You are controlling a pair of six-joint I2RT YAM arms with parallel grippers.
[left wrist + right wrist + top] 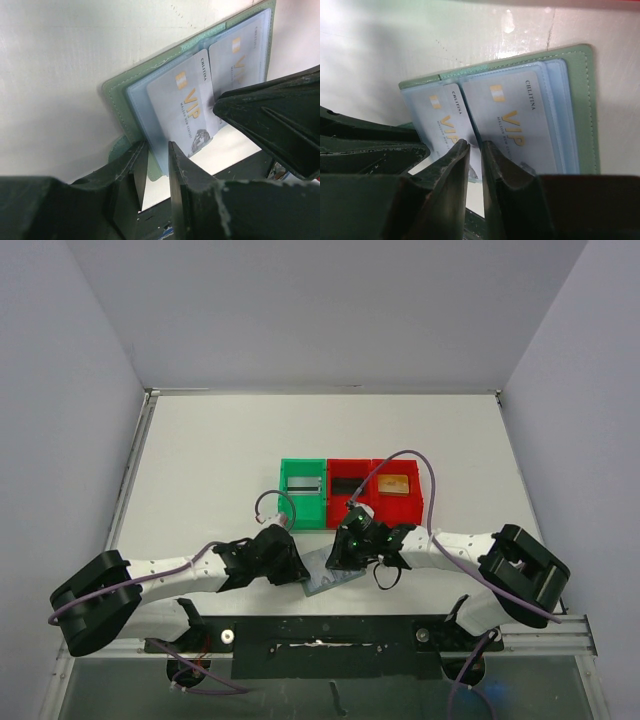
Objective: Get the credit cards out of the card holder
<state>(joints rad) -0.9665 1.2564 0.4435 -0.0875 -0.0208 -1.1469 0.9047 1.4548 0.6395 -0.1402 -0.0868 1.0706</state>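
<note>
At the near table edge (200, 530) I see the flat grey-green bifold card holder (583, 110) lying open, with both pale plastic credit cards (515, 120) in its clear pockets. My left gripper (156, 147) straddles its left end and my right gripper (475, 144) straddles a card edge by the fold. Both jaws are narrow, and I cannot tell if they pinch. Beyond sit a green plastic bin (303, 464) and two red plastic bins (348, 466).

The card holder (117, 95) lies open on the white table (60, 75), with a green border around pale blue panels with clear pockets. Two credit cards (182, 107) printed VIP in gold sit side by side in the panels. The left gripper (156, 152) has its jaws nearly closed astride the holder's left edge; contact cannot be confirmed. The right gripper (225, 107) enters from the right, tip at the seam between the cards
</note>
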